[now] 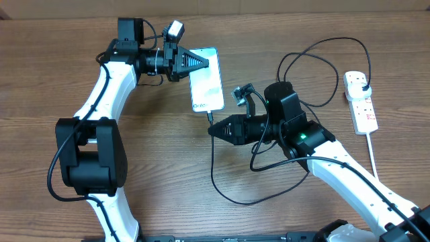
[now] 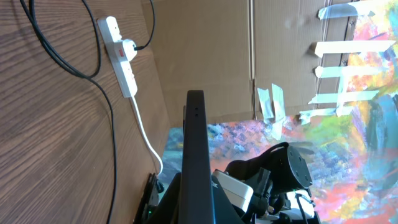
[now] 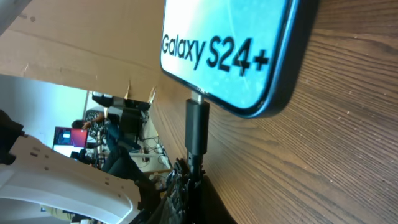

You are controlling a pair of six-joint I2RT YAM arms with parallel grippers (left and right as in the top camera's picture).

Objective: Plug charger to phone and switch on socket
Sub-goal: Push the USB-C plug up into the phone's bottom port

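Observation:
The phone (image 1: 207, 84) is held above the wooden table with its light blue screen lit. In the right wrist view its screen (image 3: 230, 50) reads "Galaxy S24+". My left gripper (image 1: 200, 62) is shut on the phone's far end, and the left wrist view shows the phone edge-on (image 2: 196, 143). My right gripper (image 1: 213, 129) is shut on the charger's small plug tip (image 3: 198, 127). The tip's metal end meets the phone's bottom edge. The charger cable (image 1: 232, 195) loops across the table to a white plug (image 1: 363, 85) seated in the white socket (image 1: 361, 107).
The socket's thick white cord (image 1: 373, 153) runs toward the front right. The socket also shows in the left wrist view (image 2: 121, 56), with cardboard and a colourful cloth (image 2: 348, 124) behind. Black cable loops (image 1: 316, 67) lie between the phone and the socket.

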